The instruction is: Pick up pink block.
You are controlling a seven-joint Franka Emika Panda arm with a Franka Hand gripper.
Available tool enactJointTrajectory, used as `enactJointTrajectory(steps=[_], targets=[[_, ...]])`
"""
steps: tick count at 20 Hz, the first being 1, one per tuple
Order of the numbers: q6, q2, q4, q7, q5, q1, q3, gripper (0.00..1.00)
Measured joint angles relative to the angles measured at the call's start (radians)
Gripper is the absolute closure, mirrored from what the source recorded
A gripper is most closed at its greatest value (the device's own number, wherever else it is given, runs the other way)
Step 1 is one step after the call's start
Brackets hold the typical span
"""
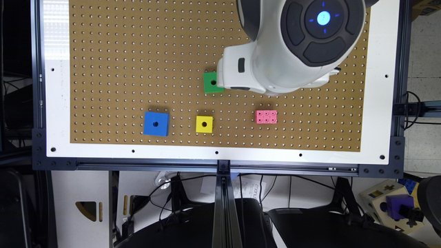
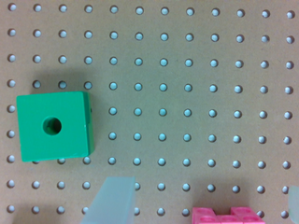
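Observation:
The pink block (image 1: 266, 116), a small studded brick, lies flat on the brown pegboard (image 1: 113, 69), towards the exterior view's right. The arm's white wrist (image 1: 241, 69) hovers above the board, a short way from the block and beside a green block. In the wrist view my gripper (image 2: 205, 192) is open, with one pale fingertip (image 2: 114, 200) and a sliver of the other at the frame's edge. Part of the pink block (image 2: 226, 216) shows between them, cut off by the frame. Nothing is held.
A green block with a centre hole (image 1: 212, 82) (image 2: 53, 127) sits close to the wrist. A yellow block (image 1: 204, 124) and a larger blue block (image 1: 156, 123) lie towards the exterior view's left of the pink one. A white border (image 1: 379, 103) frames the board.

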Motion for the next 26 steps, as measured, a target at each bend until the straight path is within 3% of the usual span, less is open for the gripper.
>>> enactJointTrajectory(steps=[11, 13, 19, 21, 26], targets=[[0.0, 0.002, 0.015, 0.0, 0.0046, 0.001, 0.008, 0.0], [0.0, 0.019, 0.043, 0.001, 0.005, 0.001, 0.013, 0.0], [0.0, 0.138, 0.174, 0.001, 0.005, 0.001, 0.019, 0.0], [0.0, 0.154, 0.19, 0.001, 0.005, 0.001, 0.021, 0.0], [0.0, 0.17, 0.19, 0.001, 0.005, 0.001, 0.023, 0.0]])
